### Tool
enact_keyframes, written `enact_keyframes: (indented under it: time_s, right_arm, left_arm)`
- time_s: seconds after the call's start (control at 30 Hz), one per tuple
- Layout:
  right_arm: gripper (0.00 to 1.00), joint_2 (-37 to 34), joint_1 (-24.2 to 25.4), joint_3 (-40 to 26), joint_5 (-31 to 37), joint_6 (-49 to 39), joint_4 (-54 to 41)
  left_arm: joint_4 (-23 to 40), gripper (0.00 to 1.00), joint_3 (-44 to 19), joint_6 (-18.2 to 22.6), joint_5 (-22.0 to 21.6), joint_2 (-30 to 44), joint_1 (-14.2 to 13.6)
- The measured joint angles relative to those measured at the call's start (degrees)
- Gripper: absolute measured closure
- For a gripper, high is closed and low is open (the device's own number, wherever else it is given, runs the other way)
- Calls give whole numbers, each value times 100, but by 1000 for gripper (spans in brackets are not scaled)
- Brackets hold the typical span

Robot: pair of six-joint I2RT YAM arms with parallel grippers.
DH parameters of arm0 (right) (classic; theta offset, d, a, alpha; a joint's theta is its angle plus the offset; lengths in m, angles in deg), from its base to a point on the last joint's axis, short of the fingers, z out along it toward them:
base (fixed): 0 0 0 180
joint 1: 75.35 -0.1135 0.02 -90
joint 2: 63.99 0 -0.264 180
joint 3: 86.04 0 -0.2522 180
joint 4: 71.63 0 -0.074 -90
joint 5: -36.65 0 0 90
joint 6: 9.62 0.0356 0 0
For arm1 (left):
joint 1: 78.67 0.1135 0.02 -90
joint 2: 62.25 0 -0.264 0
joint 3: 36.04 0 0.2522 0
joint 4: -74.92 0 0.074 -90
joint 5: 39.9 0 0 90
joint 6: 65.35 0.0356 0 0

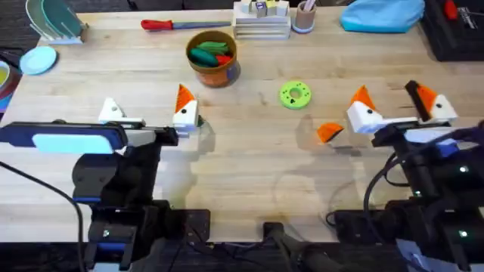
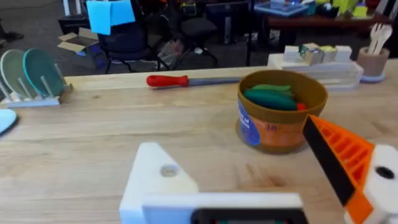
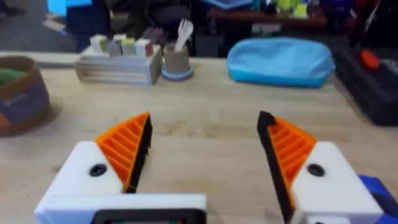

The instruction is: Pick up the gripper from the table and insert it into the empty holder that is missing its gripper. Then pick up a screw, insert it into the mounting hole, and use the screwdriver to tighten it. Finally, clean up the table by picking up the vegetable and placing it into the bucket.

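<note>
The orange wedge gripper [image 1: 329,132] lies loose on the table, just left of my right gripper [image 1: 395,106]. That right gripper is open, with orange ribbed pads on both white fingers [image 3: 127,146]. My left gripper [image 1: 148,112] is open too. One of its fingers carries an orange pad [image 2: 348,155]. The other is the bare white holder [image 1: 111,111] with a pointed top and a round hole [image 2: 168,170]. The tan-and-orange bucket [image 1: 213,57] stands beyond them, holding green and red vegetable pieces [image 2: 270,98]. The screwdriver and screws are out of view.
A green disc with holes [image 1: 295,94] sits between the two grippers. A red-handled file, a white tray rack [image 1: 261,23], a cup [image 1: 304,17] and a blue pouch [image 1: 382,15] line the far edge. A dish rack [image 1: 54,23] stands far left.
</note>
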Motion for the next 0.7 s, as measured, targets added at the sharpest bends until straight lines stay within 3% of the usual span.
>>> enact_keyframes:
  time_s: [0.1,0.27,0.37,0.53,0.7]
  right_arm:
    - [10,0,-2,-55,-26,0,-4]
    - [10,-148,-2,-706,-44,0,-1075]
    - [10,-486,-2,-1603,-44,0,-1753]
    - [11,-1392,-2,-3227,-46,0,-3105]
    - [10,-2434,-2,-4452,-57,0,-4154]
  left_arm:
    - [400,9,-368,262,-8,62,0]
    - [1059,10,-1636,458,-229,664,0]
    - [1733,10,-2526,496,-371,1299,0]
    - [3528,10,-4151,576,-498,2753,0]
    - [4781,8,-5259,839,-559,3980,0]
